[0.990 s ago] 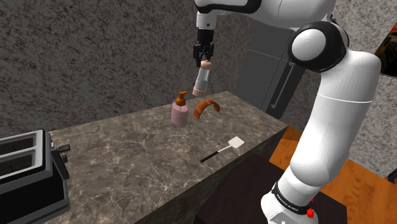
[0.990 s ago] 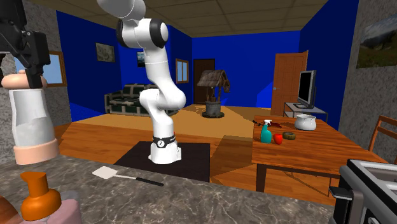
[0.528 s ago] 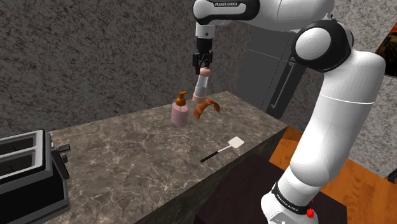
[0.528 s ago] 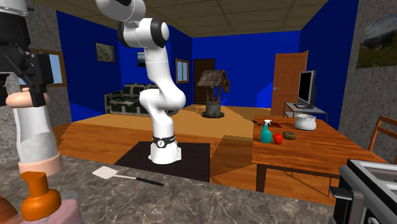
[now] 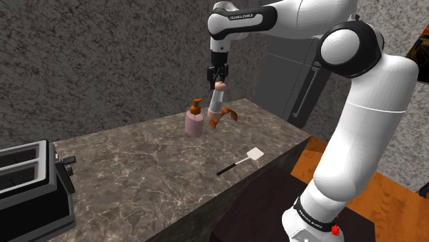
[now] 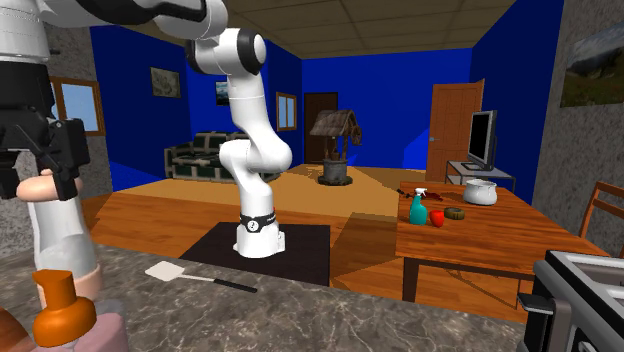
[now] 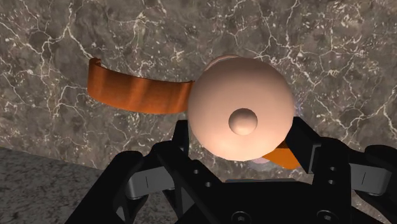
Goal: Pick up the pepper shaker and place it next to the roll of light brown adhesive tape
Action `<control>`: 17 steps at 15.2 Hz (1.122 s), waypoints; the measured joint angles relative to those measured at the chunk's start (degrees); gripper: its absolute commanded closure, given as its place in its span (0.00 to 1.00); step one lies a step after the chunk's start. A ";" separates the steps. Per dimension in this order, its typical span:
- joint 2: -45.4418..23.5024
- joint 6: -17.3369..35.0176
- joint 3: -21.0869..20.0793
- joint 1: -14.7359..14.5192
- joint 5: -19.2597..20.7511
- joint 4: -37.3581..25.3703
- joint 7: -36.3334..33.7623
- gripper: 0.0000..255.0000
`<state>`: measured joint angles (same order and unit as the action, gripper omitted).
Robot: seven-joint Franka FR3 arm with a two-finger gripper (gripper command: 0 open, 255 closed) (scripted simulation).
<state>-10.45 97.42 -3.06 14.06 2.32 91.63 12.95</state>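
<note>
The black gripper point(image 5: 219, 75) is clamped on the pale pink domed cap of the pepper shaker point(image 5: 217, 100), with its fingers point(image 7: 180, 136) pressing the cap from both sides. The shaker stands upright right against the brown tape roll point(image 5: 224, 116) on the marbled counter point(image 5: 151, 172); whether its base touches the counter cannot be told. A pink pump bottle point(image 5: 194, 121) with an orange top stands just beside the tape, on the shoulder view's left of it, crowding the shaker. A white spatula point(image 5: 242, 161) with a dark handle lies well apart from the tape, towards the counter's front edge. A black toaster point(image 5: 27, 182) sits farthest from the tape, at the counter's opposite end.
</note>
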 measured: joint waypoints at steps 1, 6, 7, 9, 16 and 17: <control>-0.16 0.57 0.02 0.03 0.01 0.40 0.03 1.00; -0.46 4.31 -0.01 -0.02 0.06 3.85 -0.21 1.00; -0.49 5.24 -0.02 -0.03 0.07 4.75 -0.27 1.00; -0.66 6.66 0.01 0.01 0.09 6.01 -0.26 1.00; -1.85 11.81 0.08 0.08 0.22 9.96 -0.37 1.00; -2.08 12.52 0.06 0.03 0.24 10.45 -0.47 1.00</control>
<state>-12.54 109.94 -3.00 14.09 2.56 102.08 12.48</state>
